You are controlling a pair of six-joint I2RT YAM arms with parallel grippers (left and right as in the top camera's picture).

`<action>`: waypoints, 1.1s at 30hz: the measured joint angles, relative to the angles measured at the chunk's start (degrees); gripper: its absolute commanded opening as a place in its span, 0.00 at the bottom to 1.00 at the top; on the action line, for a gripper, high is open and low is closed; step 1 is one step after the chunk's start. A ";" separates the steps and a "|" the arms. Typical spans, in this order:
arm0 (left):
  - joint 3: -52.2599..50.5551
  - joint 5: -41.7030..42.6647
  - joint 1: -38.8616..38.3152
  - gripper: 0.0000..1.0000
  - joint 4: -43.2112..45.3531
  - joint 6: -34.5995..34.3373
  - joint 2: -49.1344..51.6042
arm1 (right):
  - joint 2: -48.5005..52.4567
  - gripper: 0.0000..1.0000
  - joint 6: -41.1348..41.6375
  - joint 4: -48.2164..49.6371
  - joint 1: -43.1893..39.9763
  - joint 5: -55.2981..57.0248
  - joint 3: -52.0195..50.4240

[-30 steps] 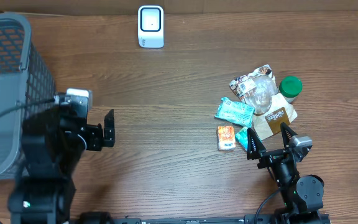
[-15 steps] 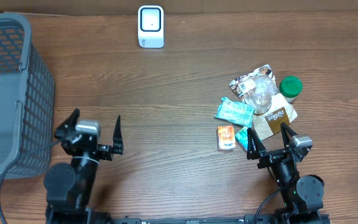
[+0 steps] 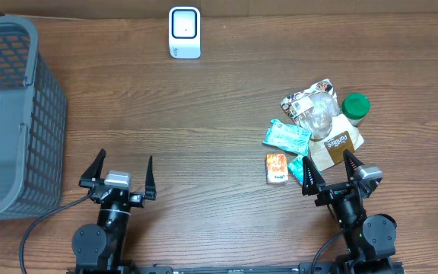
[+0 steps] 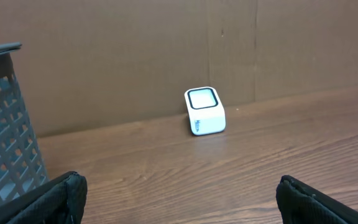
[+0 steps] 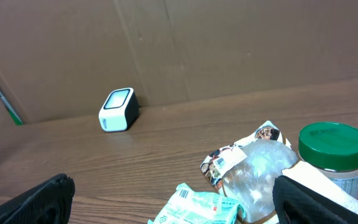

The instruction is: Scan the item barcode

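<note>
1. Roughly 3 o'clock on the table (image 3: 204, 114): pile of packets (image 3: 314, 129), nothing gripping it. Orange packet (image 3: 277, 167) at the pile's 7 o'clock, jar (image 3: 355, 107) at its 2 o'clock.
2. Scanner (image 3: 184, 32) at 12 o'clock, far edge.
3. Right gripper (image 3: 326, 160) at 5 o'clock, jaws wide apart, empty.
4. Left gripper (image 3: 125, 164) at 7 o'clock, jaws wide apart, empty.
5. Basket (image 3: 48, 114) at 9 o'clock.

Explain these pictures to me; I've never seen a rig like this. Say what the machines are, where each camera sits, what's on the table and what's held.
Two robot arms sit at the near edge of a wooden table. One picture looks straight down from above; the other two come from a camera on each wrist, with dark fingers in the lower corners. The left gripper and right gripper are open and hold nothing. On the table are a white scanner, a grey basket, and a pile of packets beside a green-lidded jar.
</note>
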 measured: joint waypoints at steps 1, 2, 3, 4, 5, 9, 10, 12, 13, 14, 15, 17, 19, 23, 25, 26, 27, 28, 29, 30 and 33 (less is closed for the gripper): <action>-0.85 0.00 -0.02 0.99 0.09 0.17 -0.87 | 0.00 1.00 0.00 0.02 0.00 0.02 0.00; -1.75 0.00 0.00 1.00 0.33 0.33 -1.51 | 0.00 1.00 0.02 0.02 0.00 0.02 0.00; -2.34 0.00 -0.02 1.00 0.42 0.46 -1.73 | 0.00 1.00 0.00 0.00 0.00 0.02 0.00; -2.91 0.00 -0.02 1.00 0.46 0.81 -1.81 | 0.00 1.00 0.00 -0.02 0.00 0.02 0.00; -3.23 0.00 -0.02 1.00 0.46 1.03 -1.81 | 0.00 1.00 -0.02 0.00 0.00 0.02 0.00; -3.82 -0.02 -0.02 0.99 -1.66 1.40 -1.84 | 0.00 1.00 0.00 0.02 0.00 0.02 0.00; -3.87 -0.04 0.00 1.00 -2.51 1.42 -1.84 | 0.00 1.00 0.02 0.00 0.00 0.00 0.00; -4.07 -0.07 -0.02 1.00 -3.04 1.42 -1.84 | 0.00 1.00 0.00 0.00 0.00 0.02 0.00; -4.09 -0.04 0.00 0.99 -3.04 1.42 -1.84 | 0.00 1.00 0.00 0.00 0.00 0.02 0.00; -4.09 -0.07 0.00 0.99 -3.02 1.42 -1.84 | 0.00 1.00 0.02 0.00 0.00 0.02 0.00; -4.09 -0.07 0.00 1.00 -3.02 1.42 -1.86 | 0.00 1.00 0.00 0.02 0.00 0.02 0.00; -4.09 -0.07 0.00 1.00 -3.02 1.42 -1.86 | 0.00 1.00 0.00 0.00 0.00 0.02 0.00; -4.11 -0.07 0.00 1.00 -3.02 1.42 -1.86 | 0.00 1.00 0.00 -0.02 0.00 0.00 0.00; -4.09 -0.07 -0.02 1.00 -3.02 1.42 -1.86 | 0.00 1.00 -0.02 0.00 0.00 0.00 0.00; -4.11 -0.07 -0.02 0.99 -3.02 1.42 -1.86 | 0.00 1.00 0.00 0.00 0.00 0.00 0.00; -4.09 -0.07 -0.02 1.00 -3.02 1.42 -1.86 | 0.00 1.00 0.00 0.00 0.00 0.02 0.00; -4.09 -0.07 -0.02 0.99 -3.02 1.42 -1.86 | 0.00 1.00 0.00 0.00 0.00 0.00 0.00; -4.09 -0.07 -0.02 1.00 -3.02 1.42 -1.86 | 0.00 1.00 -0.02 0.02 0.00 0.02 0.00; -4.09 -0.07 0.00 1.00 -3.02 1.42 -1.86 | 0.00 1.00 0.00 0.02 0.00 0.02 0.00; -4.09 -0.07 -0.02 1.00 -3.02 1.42 -1.86 | 0.00 1.00 -0.02 -0.02 0.00 0.02 0.00; -4.09 -0.07 -0.02 1.00 -3.02 1.42 -1.86 | 0.00 1.00 0.00 0.00 0.00 0.02 0.00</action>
